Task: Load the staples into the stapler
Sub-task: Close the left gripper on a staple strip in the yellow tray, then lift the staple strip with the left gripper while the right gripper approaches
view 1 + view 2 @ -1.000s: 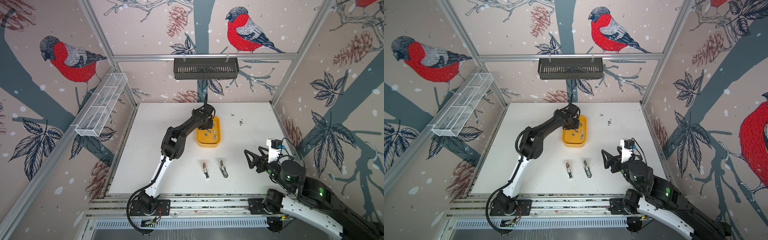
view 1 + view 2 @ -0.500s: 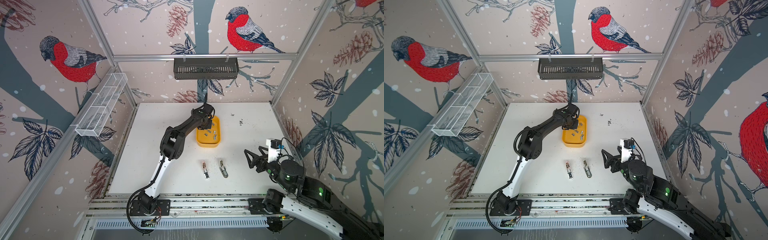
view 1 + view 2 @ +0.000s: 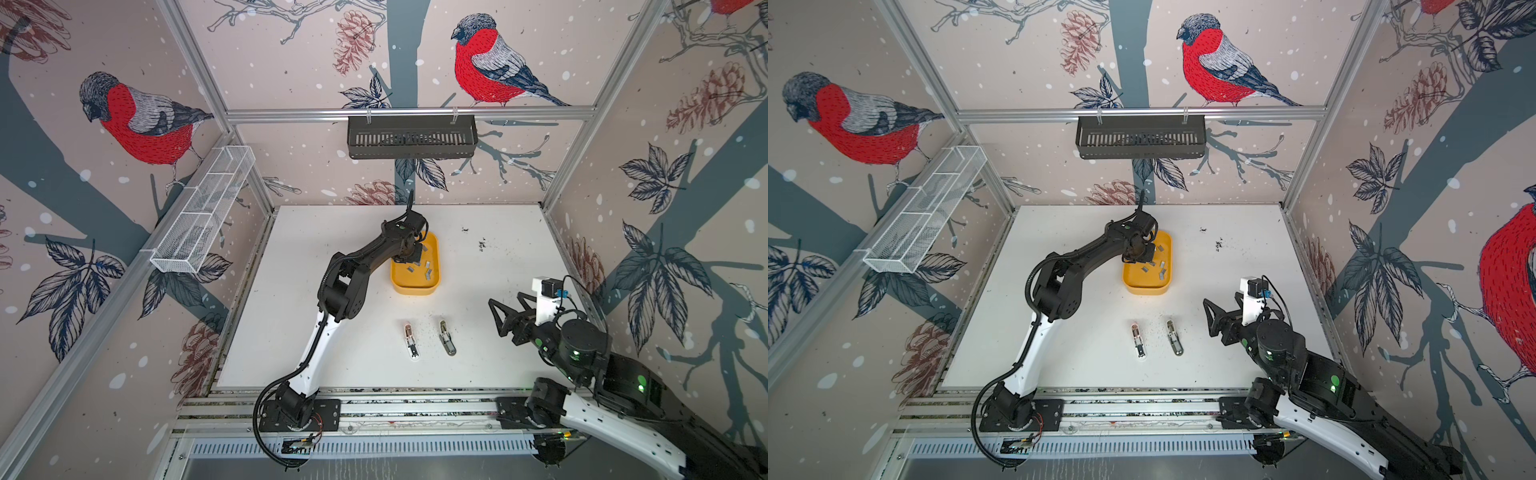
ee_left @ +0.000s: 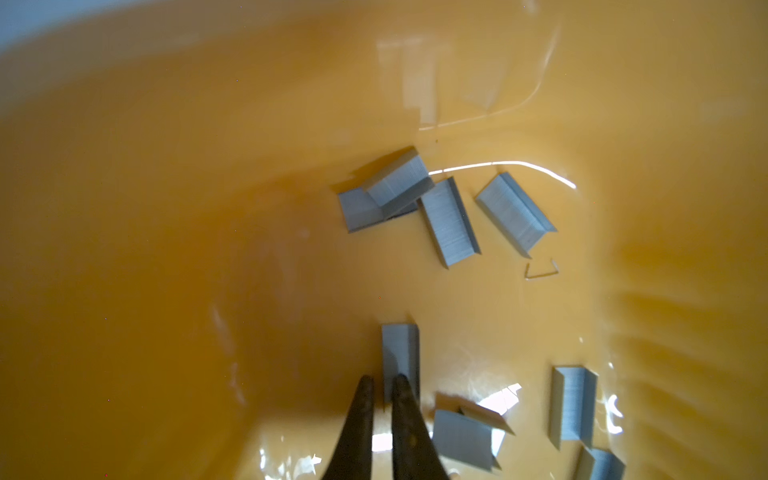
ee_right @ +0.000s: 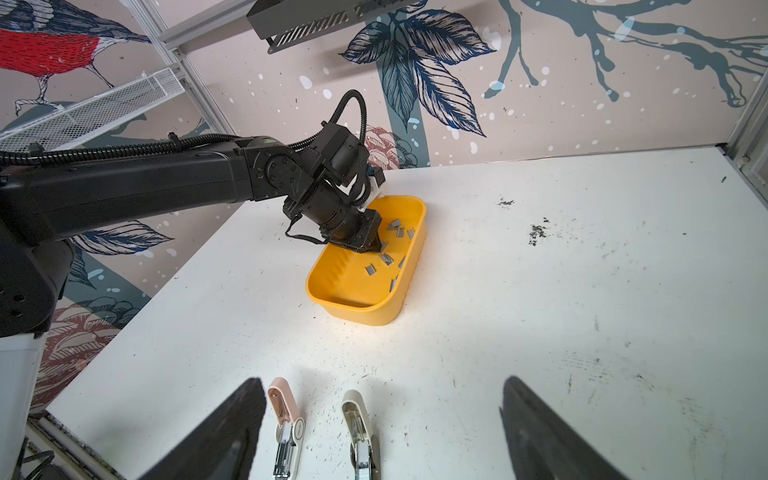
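Staples (image 4: pixel 449 220): short grey strips lying loose in the yellow tray (image 3: pixel 415 289), which sits mid-surface (image 3: pixel 316 249), toward the far side. Your left hand (image 4: pixel 383 384) is down inside the tray, its fingers nearly together at the end of one strip; you cannot tell whether they pinch it. The pink stapler (image 3: pixel 411 341) and the beige stapler (image 3: pixel 446 338) lie side by side, nearer than the tray, not touching. Your right hand (image 3: pixel 505 306) hovers to their right, fingers wide apart, empty.
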### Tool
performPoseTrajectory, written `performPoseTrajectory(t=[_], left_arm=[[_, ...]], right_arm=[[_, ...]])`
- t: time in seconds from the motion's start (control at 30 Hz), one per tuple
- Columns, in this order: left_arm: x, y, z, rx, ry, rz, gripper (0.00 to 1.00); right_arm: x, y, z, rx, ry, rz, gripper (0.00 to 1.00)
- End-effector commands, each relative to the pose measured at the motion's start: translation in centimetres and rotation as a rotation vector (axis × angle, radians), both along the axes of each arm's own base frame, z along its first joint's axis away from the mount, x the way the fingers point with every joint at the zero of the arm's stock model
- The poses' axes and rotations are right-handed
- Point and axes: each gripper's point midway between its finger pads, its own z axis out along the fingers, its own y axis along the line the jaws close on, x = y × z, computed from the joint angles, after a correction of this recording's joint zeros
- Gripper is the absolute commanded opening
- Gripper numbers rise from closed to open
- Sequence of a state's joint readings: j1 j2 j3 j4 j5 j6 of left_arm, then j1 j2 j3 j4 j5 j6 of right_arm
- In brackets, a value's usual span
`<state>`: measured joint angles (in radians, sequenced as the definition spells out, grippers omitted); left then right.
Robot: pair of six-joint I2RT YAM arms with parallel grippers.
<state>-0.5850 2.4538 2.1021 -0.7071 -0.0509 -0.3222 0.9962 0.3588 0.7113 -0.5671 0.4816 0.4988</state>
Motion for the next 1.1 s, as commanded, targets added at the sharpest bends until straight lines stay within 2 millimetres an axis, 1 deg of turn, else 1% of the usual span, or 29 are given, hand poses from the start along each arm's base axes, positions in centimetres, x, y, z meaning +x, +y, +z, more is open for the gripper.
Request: performPoseTrajectory(t=[0.0,0.13,0.23,0.3,0.37,0.53,0.63,0.8,0.97,1.07], left_arm=[[-0.1,0.1,0.2,0.005,-0.002,-0.007,0.1],[-0.3,0.2,0.1,0.017,0.0,-0.006,0.08],[-0.3,0.2,0.1,0.017,-0.002,-0.005,0.04],[-0.2,0.2,0.4,0.014,-0.008,-0.004,0.02],[-0.1,0.0,1.4,-0.003,-0.024,-0.008,0.0],[0.0,-0.7,5.1,-0.06,-0.079,-0.042,0.0],[-0.2,-1.2,7.4,-0.1,-0.108,-0.075,0.0],[-1.5,-2.0,11.6,-0.248,-0.129,-0.153,0.0],[-3.2,-1.4,16.4,-0.421,-0.163,-0.213,0.0],[-4.4,-0.7,18.9,-0.532,-0.173,-0.252,0.0]], right_arm=[[0.2,0.1,0.6,0.019,-0.016,-0.007,0.89],[0.2,0.0,0.6,0.02,-0.017,-0.006,0.89],[0.2,0.0,0.5,0.018,-0.015,-0.01,0.89],[0.2,0.0,0.6,0.019,-0.017,-0.009,0.89],[0.2,0.0,0.6,0.019,-0.016,-0.009,0.89],[0.3,0.0,0.5,0.017,-0.015,-0.012,0.89],[0.3,0.0,0.5,0.016,-0.014,-0.015,0.89],[0.4,0.2,0.5,0.013,-0.01,-0.01,0.89],[0.4,1.4,0.9,0.031,-0.002,0.026,0.89],[0.7,2.9,1.4,0.063,-0.005,0.066,0.89]])
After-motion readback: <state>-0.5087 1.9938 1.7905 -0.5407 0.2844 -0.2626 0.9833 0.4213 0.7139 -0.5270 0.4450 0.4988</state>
